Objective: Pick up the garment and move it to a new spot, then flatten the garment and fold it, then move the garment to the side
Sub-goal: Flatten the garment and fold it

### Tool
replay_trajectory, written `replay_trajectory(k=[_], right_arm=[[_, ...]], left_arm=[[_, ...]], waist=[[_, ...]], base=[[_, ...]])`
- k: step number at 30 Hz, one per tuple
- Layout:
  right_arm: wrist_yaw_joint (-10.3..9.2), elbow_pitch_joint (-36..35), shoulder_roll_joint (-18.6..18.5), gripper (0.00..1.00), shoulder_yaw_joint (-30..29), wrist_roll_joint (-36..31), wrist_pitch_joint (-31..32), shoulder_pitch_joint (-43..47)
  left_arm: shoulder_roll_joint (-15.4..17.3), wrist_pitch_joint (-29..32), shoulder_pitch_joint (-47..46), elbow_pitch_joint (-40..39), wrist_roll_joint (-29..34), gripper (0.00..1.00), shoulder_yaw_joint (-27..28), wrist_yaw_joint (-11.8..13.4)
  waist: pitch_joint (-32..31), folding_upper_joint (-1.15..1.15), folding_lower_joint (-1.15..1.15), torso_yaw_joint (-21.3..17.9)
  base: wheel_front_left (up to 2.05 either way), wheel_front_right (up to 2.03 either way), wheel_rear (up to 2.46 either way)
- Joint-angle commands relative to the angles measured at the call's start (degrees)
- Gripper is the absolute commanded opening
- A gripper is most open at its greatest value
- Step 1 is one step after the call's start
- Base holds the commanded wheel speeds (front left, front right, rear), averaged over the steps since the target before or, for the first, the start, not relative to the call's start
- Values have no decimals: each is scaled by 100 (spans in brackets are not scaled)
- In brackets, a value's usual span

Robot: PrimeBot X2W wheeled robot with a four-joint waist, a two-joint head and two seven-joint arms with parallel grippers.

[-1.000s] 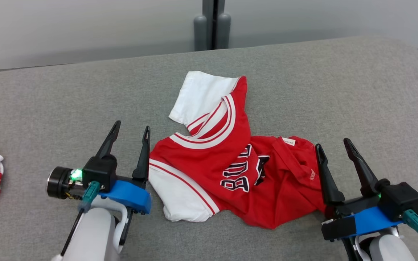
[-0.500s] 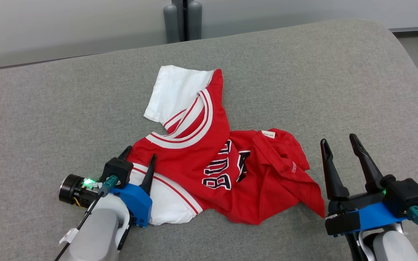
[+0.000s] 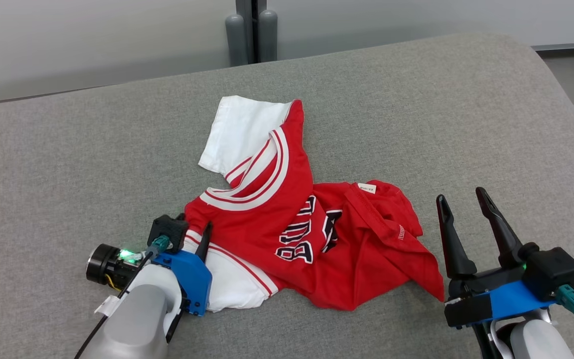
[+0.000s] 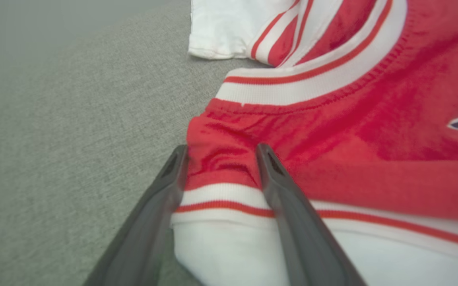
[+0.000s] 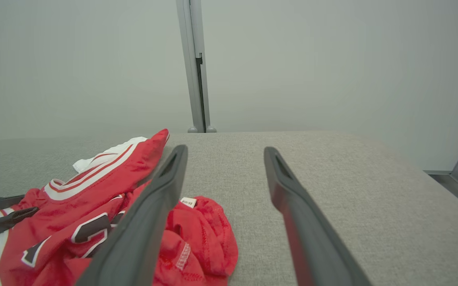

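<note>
Jersey [image 3: 312, 234] lies crumpled mid-pad [image 3: 92, 149]. My left fingers [image 4: 161, 194] straddle its near-left sleeve hem, not yet clenched; right fingers [image 3: 450, 239] gape empty beside it. I'd pinch both layers before lifting.

We find the cushion [image 3: 92, 149] open along its left edge, far edge and far right corner, while the shirt [image 3: 287, 219] sprawls from the middle toward the near edge and two posts [image 3: 248, 39] stand just behind the far edge.
</note>
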Motion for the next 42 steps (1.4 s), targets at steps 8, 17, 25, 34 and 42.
replay_trajectory(k=[8, 17, 25, 34, 42], right_arm=[[1, -2, -32, 100, -56, 14, -4, 183], [2, 41, -28, 100, -92, 78, -3, 381], [1, 93, 16, 100, -111, 104, -4, 446], [1, 110, 60, 100, -116, 97, -4, 361], [1, 197, 4, 100, -23, 145, -3, 183]], left_arm=[[14, -124, 167, -71, -347, 0, -60, 2], [531, -157, 1630, -2838, -547, 0, 764, 361], [841, -158, 2415, -3985, -493, 0, 1027, 568], [1006, 258, 2965, -5152, -460, 0, 982, 793], [854, 287, 2829, -5039, -539, 0, 768, 654]], waist=[[-220, 0, 1, 175], [-498, 0, 1, 1012], [-540, 0, 1, 1432], [-414, 0, 1, 1607], [-306, 0, 1, 1298]], base=[[0, 0, 0], [0, 0, 0], [0, 0, 0], [0, 0, 0], [0, 0, 0]])
